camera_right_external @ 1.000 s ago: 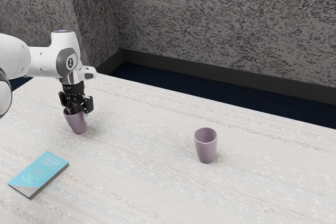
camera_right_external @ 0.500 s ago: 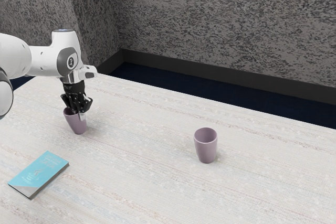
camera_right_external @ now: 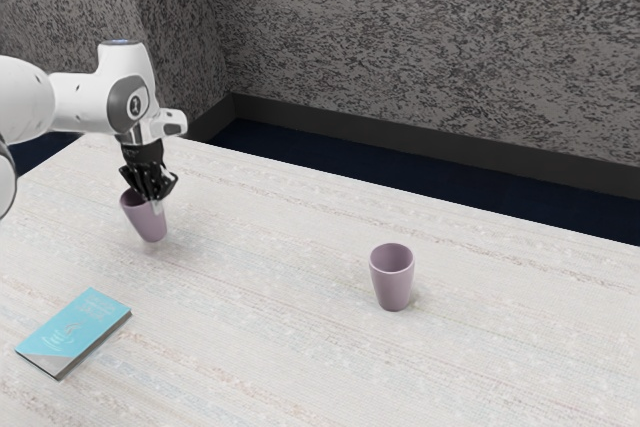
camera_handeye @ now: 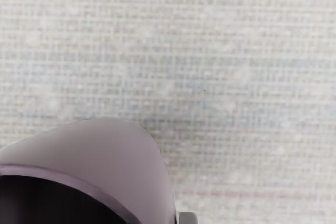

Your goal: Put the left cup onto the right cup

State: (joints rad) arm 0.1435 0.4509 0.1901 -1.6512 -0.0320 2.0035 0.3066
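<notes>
The left cup (camera_right_external: 143,217) is being gripped at its rim by the gripper (camera_right_external: 149,190), its fingers pressed together on one wall. The cup is being held tilted and, as judged, just clear of the table (camera_right_external: 300,347). It is well apart from the right cup (camera_right_external: 391,275), toward the exterior view's left of it.

A pinch on a single wall is being judged a thin hold. The smooth wall could be slipped through the fingers, or the cup could be swung about the pinch while it is being carried. With the cup tilted, its base could be brought against the right cup's rim at an angle, and that cup could be tipped or pushed aside. A book (camera_right_external: 73,331) is lying far from the right cup, in front of the left cup, and is not being counted as an obstacle.

Both cups are being shown as mauve, handleless tumblers, tapered toward the base, with rounded rims and a smooth matt surface. The held one's inside is being seen as dark in the wrist view. The table is pale, with fine streaked grain. The book is thin, flat and teal.
</notes>
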